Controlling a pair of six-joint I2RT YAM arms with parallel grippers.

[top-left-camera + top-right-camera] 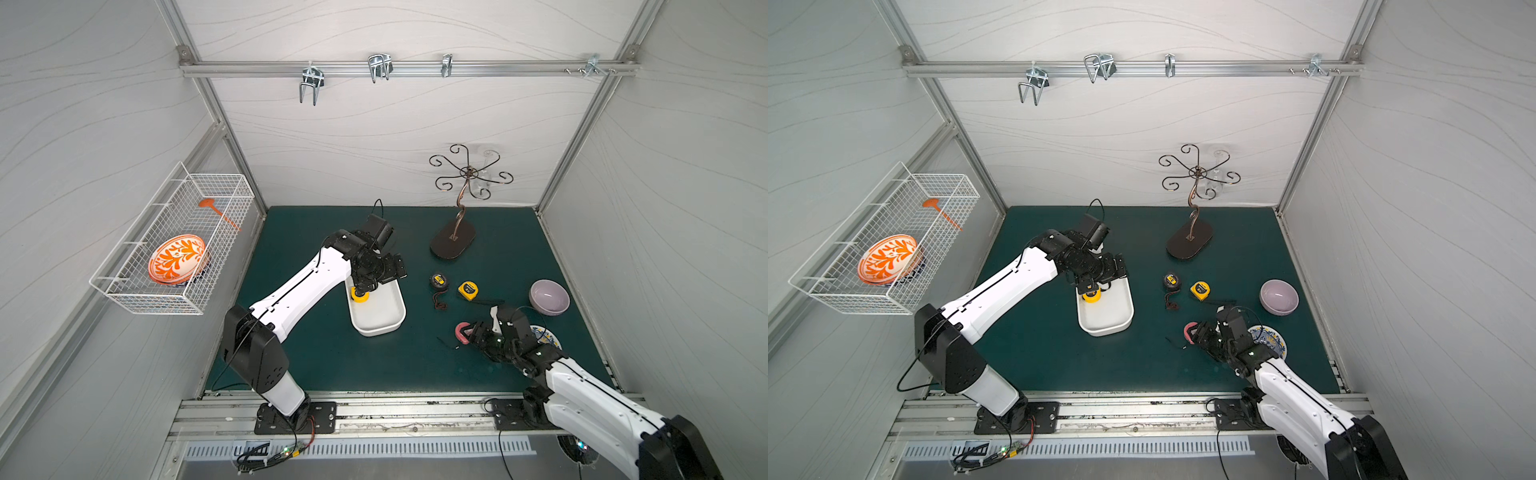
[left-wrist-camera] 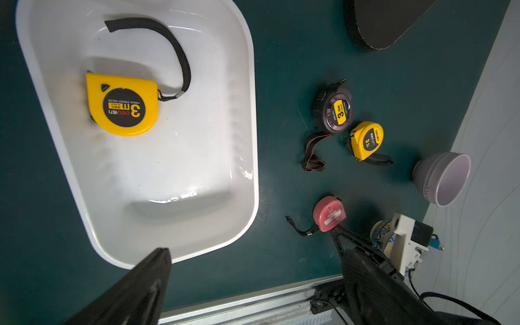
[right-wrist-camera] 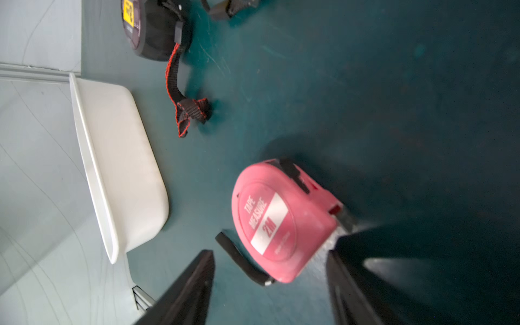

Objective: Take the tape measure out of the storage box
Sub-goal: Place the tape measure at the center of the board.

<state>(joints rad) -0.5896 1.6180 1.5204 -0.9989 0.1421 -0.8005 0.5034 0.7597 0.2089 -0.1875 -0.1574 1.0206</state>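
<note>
White panelled walls close in a dark green table, and a white wire basket hung on the side wall carries an orange-patterned plate. In both top views the storage box sits near the middle of the table. The left claw hangs over its far end, right above the yellow tape measure lying inside. Out on the table, well apart from the box, are a black round tape, a second yellow tape just beside it, a lilac bowl and a brown hook stand. Nearer the front edge the right claw is down low at a pink tape measure. From the left wrist, the yellow tape measure lies flat on the box floor toward one end, label up, its black strap curling off across the floor. The left claw's fingers stand wide apart with nothing in them. From the right wrist, the pink tape measure lies flat on the table, label up, and the right claw's fingers are spread with the case partly between them. One finger is just beside the case, though the blur keeps me from telling whether it touches. The box shows off to one side, apart from the pink one.
</note>
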